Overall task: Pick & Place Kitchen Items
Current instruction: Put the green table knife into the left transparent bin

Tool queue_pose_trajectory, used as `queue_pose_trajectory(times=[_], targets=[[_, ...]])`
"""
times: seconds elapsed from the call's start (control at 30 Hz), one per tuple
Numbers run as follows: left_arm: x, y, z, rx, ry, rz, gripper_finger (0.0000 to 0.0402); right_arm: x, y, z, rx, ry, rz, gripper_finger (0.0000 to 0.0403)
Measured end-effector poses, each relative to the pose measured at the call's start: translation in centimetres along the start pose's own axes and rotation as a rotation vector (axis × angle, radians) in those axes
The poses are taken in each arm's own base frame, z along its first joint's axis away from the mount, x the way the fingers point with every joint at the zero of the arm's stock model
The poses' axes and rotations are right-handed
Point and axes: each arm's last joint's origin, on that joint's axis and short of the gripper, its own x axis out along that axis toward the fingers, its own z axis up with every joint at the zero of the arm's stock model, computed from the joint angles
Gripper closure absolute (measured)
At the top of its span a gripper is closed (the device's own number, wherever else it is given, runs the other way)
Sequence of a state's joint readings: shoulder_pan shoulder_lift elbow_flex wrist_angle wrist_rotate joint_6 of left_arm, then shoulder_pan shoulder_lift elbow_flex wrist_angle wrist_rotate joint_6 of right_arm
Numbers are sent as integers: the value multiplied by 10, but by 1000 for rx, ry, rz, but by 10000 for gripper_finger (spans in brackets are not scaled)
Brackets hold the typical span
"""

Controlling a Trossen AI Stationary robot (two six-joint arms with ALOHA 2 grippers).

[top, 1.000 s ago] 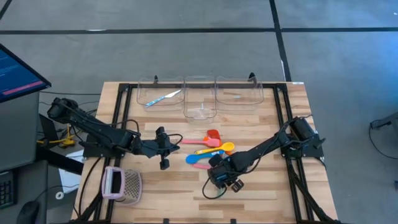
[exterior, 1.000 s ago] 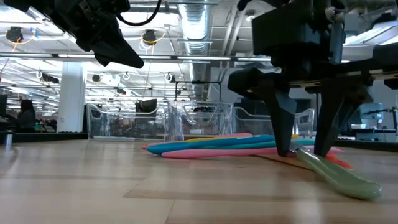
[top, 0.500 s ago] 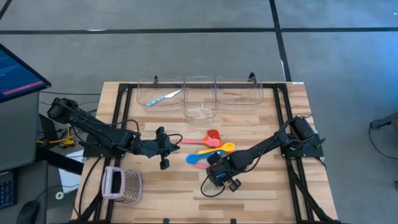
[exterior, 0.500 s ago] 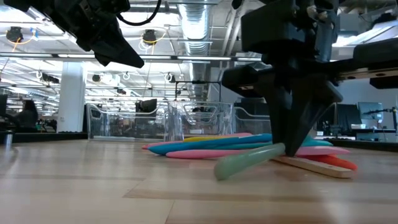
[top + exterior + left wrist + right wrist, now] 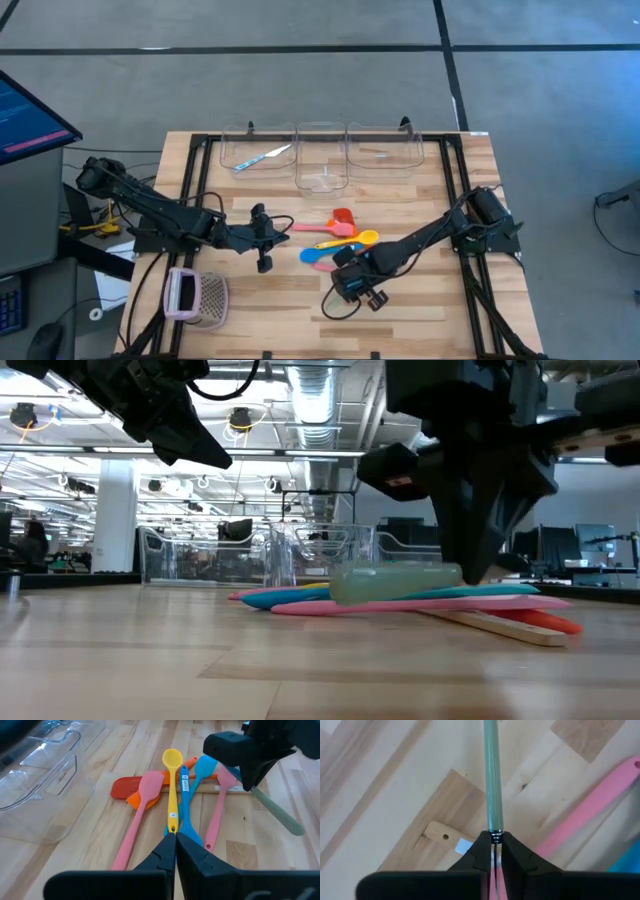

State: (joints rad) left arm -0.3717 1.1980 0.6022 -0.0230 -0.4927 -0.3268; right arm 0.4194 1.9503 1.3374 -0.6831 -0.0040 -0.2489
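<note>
Coloured utensils lie in a bunch on the table's middle: a yellow spoon [image 5: 172, 785], a blue spoon [image 5: 189, 795], a pink spatula [image 5: 140, 815], a pink spoon [image 5: 218, 805] and a red-headed spatula [image 5: 125, 787] with a wooden handle [image 5: 500, 623]. My right gripper [image 5: 347, 287] stands at the bunch's near side, shut on a pale green-handled utensil [image 5: 395, 582]. My left gripper [image 5: 264, 262] hovers left of the bunch, shut and holding nothing. My right gripper pinches the utensil between its two fingers at the silvery neck [image 5: 495, 837], right where the green handle ends. The fingers come from above, pointing steeply down. The handle [image 5: 492, 780] sticks out about level from the fingertips, clear of the table.
Three clear bins [image 5: 320, 155] stand along the far edge. The left one holds a blue-handled utensil [image 5: 262, 157], and something small lies in the right one [image 5: 375, 153]. A pink-and-white box grater [image 5: 197, 296] sits near the front left. Bare wood lies near the front edge.
My right gripper has shut on the green-handled utensil and risen slightly. The handle lay on the table pointing toward the near edge. It swung round and has come up level, clear of the wood.
</note>
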Motion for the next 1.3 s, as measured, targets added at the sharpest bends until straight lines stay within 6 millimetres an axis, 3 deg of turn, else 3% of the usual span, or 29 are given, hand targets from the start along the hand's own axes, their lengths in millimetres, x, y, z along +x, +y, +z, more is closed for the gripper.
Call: queue_pose_trajectory(times=[0.23, 0.37, 0.5, 0.63, 0.83, 1.03, 1.3], targets=[[0, 0, 0, 9, -3, -1, 400, -12, -3, 7, 0, 14, -1, 389], [0, 1, 0, 141, -11, 22, 400, -16, -9, 7, 5, 22, -8, 389], [5, 8, -16, 171, -44, 59, 400, -20, -17, 9, 16, 26, -58, 389], [8, 11, -35, 120, -107, -29, 400, -30, -25, 13, 20, 24, -100, 389], [7, 14, -49, 86, -188, -130, 400, -66, -40, 9, 29, -38, -190, 389], [3, 11, -38, 80, -295, -182, 400, -115, -57, 17, 94, -319, -325, 389], [-4, 11, -18, 114, -513, -189, 395, -124, -69, 14, 120, -366, -361, 389]])
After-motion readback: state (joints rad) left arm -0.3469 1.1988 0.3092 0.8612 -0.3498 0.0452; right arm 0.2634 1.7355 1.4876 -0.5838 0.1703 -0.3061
